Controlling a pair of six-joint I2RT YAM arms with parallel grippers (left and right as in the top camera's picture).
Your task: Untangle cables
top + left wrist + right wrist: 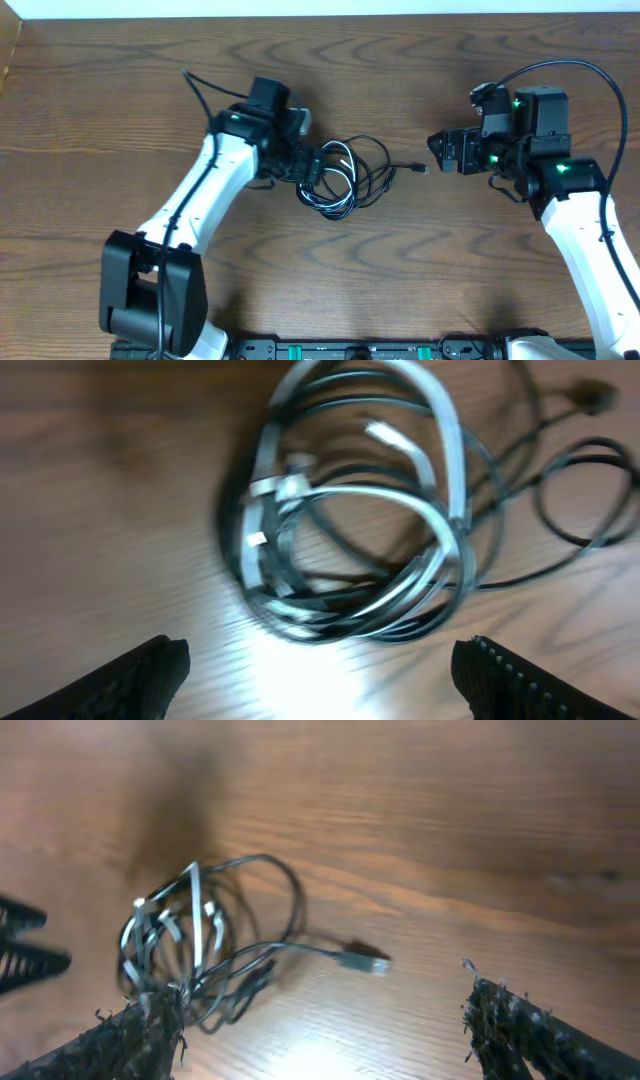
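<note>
Just ahead of the left gripper (320, 685), flat on the table (100, 100): the cables (350, 510), bunched in one tight coil of black loops with a paler strand through it (white cord or only glare, hard to say in the blur). Jaws spread wide, nothing between them, coil centred beyond the tips. Same for the right gripper (330, 1035): jaws wide and empty. One free plug end (368, 961) lies ahead of the gap, with the coil farther out, off toward one finger.

Probably the approach step, no grasp made yet. Best to come down low on the thick side of the coil with the left and pinch several strands as an anchor. With the right, better to take the cord just behind the plug, not the plug itself. Then a slow, level pull away from the coil, easing off if loops cinch instead of sliding.
</note>
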